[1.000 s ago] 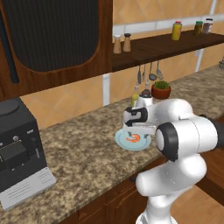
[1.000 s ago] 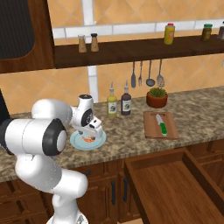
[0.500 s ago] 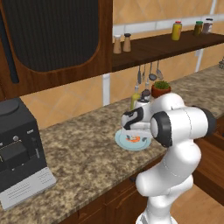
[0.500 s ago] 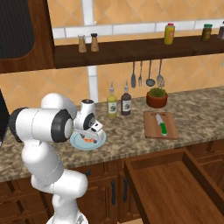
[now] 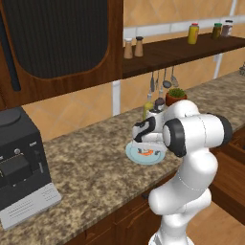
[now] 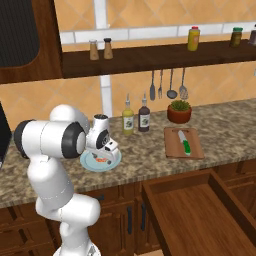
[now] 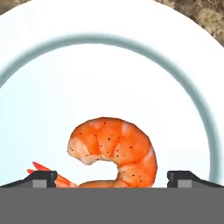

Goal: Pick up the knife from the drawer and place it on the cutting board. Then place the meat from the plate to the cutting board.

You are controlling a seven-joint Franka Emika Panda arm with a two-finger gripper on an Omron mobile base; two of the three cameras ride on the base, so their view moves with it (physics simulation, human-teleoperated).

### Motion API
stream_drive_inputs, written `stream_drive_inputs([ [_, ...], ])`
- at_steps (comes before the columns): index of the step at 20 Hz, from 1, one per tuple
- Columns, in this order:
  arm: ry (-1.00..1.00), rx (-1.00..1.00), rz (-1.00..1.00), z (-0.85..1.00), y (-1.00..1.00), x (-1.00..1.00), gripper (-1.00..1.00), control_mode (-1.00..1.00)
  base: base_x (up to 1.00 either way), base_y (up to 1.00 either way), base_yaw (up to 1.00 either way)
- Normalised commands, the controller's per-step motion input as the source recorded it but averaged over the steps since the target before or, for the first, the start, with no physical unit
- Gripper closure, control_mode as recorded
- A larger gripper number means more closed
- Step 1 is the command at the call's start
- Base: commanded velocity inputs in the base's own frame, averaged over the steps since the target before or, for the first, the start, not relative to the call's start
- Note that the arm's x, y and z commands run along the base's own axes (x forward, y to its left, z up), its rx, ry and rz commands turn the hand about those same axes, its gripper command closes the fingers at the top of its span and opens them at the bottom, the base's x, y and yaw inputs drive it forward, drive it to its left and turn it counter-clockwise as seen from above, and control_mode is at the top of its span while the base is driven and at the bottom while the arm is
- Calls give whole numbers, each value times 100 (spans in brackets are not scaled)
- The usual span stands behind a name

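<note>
— Hovering low over the plate (image 6: 88,163), are you? What do you have under you?

— The meat (image 7: 114,151), lying on the pale blue dish on the counter (image 5: 91,172). In the hand view it sits between my two fingertips (image 7: 41,177), one at each lower corner, so my gripper (image 6: 109,149) stands wide apart with nothing in it.

— And the knife (image 6: 186,145)?

— It lies on the cutting board (image 6: 172,148), well off to my right by the potted plant (image 6: 179,110). The drawer (image 6: 195,215) hangs open below. So I judge the first half done and the shrimp is my step now.

— How do you take it cleanly?

— I would centre on the thick curved body, not the thin tail fins near my left fingertip. The body sits a little low in my view, so I should line up over its bulk before I descend. Then I go straight down until the tips flank it just above the plate, and close gently.

— What could go wrong?

— It is small and curled; a pinch on the edge may squirt it sideways, and pressing down too hard may tip or drag the plate.
</note>
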Motion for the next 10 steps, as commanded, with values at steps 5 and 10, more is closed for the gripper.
stream_drive_inputs([
  [5, 0, 0, -1, 3, 1, 14, -100, -100, 0, 0, 0],
  [10, 2, 0, 3, 16, -3, 20, -100, -100, 0, 0, 0],
])
